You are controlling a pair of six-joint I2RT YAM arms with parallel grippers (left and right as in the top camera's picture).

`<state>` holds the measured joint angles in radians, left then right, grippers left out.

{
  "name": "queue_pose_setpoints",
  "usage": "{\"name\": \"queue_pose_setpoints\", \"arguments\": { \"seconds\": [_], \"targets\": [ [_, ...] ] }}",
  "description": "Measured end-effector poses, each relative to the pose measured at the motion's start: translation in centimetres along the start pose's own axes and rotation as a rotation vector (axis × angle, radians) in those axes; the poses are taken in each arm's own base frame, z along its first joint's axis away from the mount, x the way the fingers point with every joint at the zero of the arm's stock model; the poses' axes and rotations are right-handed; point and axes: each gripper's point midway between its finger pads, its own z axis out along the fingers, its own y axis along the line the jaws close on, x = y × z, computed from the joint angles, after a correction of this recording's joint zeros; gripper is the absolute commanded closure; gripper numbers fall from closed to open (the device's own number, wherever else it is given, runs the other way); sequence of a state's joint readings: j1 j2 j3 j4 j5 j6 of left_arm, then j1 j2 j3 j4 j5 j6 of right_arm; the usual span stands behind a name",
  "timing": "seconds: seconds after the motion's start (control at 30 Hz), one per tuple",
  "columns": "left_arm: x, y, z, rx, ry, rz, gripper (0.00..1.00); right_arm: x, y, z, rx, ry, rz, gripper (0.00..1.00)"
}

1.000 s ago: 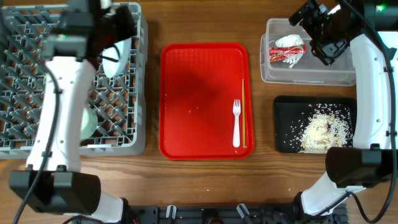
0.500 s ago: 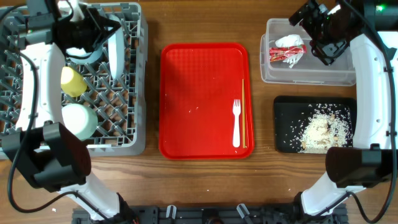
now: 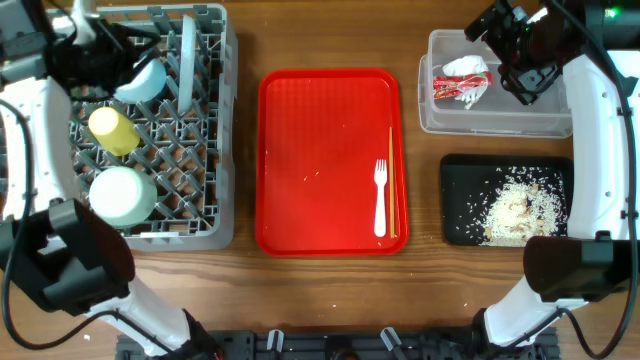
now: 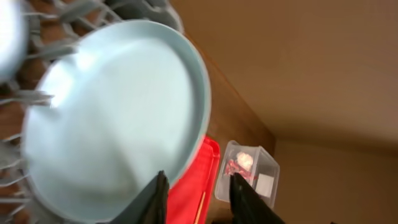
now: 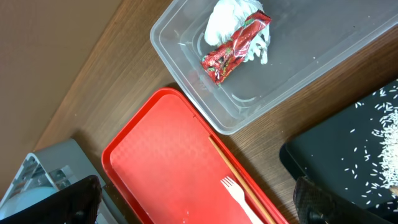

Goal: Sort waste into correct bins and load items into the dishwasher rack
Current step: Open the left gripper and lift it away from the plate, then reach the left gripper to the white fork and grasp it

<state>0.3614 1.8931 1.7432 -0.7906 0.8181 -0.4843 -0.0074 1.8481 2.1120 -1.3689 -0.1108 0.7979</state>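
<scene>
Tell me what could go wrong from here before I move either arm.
The light blue bowl sits tilted in the dishwasher rack right beside the left hand; pulling away carelessly could catch its rim and knock it into the upright white plate. The chopsticks lie flat right beside the fork on the red tray; a pinch there may grab both or skid them.

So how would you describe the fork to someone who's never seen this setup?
Find the big red tray in the centre of the overhead view, then look along its right-hand side, towards the near edge. The white fork lies flat there with its prongs pointing away. The chopsticks right beside it are longer, thin and wooden, while the fork is white, shorter and pronged.
</scene>
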Motion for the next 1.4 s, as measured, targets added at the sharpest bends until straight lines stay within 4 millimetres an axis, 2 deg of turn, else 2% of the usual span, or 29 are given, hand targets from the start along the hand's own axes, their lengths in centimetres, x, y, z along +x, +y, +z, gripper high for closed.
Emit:
{"name": "queue_pose_setpoints", "arguments": {
  "seconds": [0.07,0.13,0.17,0.2,0.27,0.33,0.37,0.4,0.47,0.5,0.53,0.6,0.67,0.7,0.77,0.83,0.97,1.0,1.03,1.17,1.4],
  "targets": [
    [-0.5,0.6,-1.1,-0.010,-0.017,-0.024,0.42,0.0,0.0,0.0,0.000,0.000,0.000,0.00],
    [-0.9,0.2,-3.2,-0.008,-0.057,-0.023,0.25,0.0,0.0,0.0,0.000,0.000,0.000,0.00],
    [-0.8,-0.7,-4.4,-0.001,-0.080,-0.015,0.04,0.0,0.0,0.0,-0.001,-0.001,0.000,0.00],
    [-0.5,-1.7,-5.3,0.008,-0.095,0.008,0.00,0.0,0.0,0.0,0.000,0.000,0.000,0.00],
    [1.3,-5.5,-8.0,0.041,-0.132,0.077,0.00,0.0,0.0,0.0,0.000,0.000,0.000,0.00],
    [4.7,-9.8,-10.1,0.082,-0.138,0.164,0.00,0.0,0.0,0.0,-0.001,-0.001,0.000,0.00],
    [7.0,-12.1,-10.8,0.107,-0.125,0.216,0.00,0.0,0.0,0.0,0.000,0.000,0.000,0.00],
    [10.3,-14.6,-11.2,0.134,-0.089,0.272,0.00,0.0,0.0,0.0,-0.001,-0.001,0.000,0.00],
    [15.4,-17.0,-10.8,0.140,-0.008,0.336,0.00,0.0,0.0,0.0,0.000,0.000,0.000,0.00],
    [17.7,-17.2,-10.1,0.106,0.036,0.346,0.00,0.0,0.0,0.0,-0.001,-0.001,0.000,0.00],
    [19.8,-17.1,-9.2,0.064,0.080,0.358,0.05,0.0,0.0,0.0,0.000,0.000,0.000,0.00],
    [23.1,-16.2,-7.0,-0.043,0.152,0.361,0.24,0.0,0.0,0.0,-0.001,-0.001,0.000,0.00],
    [26.0,-14.7,-3.9,-0.195,0.192,0.379,0.33,0.0,0.0,0.0,0.000,0.000,0.000,0.00],
    [28.1,-13.9,-1.7,-0.267,0.223,0.389,0.34,0.0,0.0,0.0,0.000,-0.001,0.000,0.00],
    [30.4,-12.5,1.0,-0.366,0.248,0.398,0.36,0.0,0.0,0.0,0.000,-0.001,0.000,0.00],
    [33.9,-11.2,4.6,-0.449,0.295,0.429,0.42,0.0,0.0,0.0,0.000,-0.001,0.000,0.00],
    [40.0,-8.1,10.7,-0.565,0.371,0.472,0.43,0.0,0.0,0.0,0.000,-0.001,0.000,0.00],
    [40.9,-7.6,11.5,-0.578,0.380,0.477,0.43,0.0,0.0,0.0,0.000,-0.001,0.000,0.00],
    [42.9,-6.3,13.2,-0.609,0.403,0.491,0.43,0.0,0.0,0.0,0.000,-0.001,0.000,0.00],
    [45.5,-3.3,15.1,-0.693,0.434,0.504,0.45,0.0,0.0,0.0,0.000,-0.001,0.000,0.00],
    [45.7,0.1,17.6,-0.777,0.423,0.522,0.53,0.0,0.0,0.0,0.000,-0.001,0.000,0.00]
  ]
}}
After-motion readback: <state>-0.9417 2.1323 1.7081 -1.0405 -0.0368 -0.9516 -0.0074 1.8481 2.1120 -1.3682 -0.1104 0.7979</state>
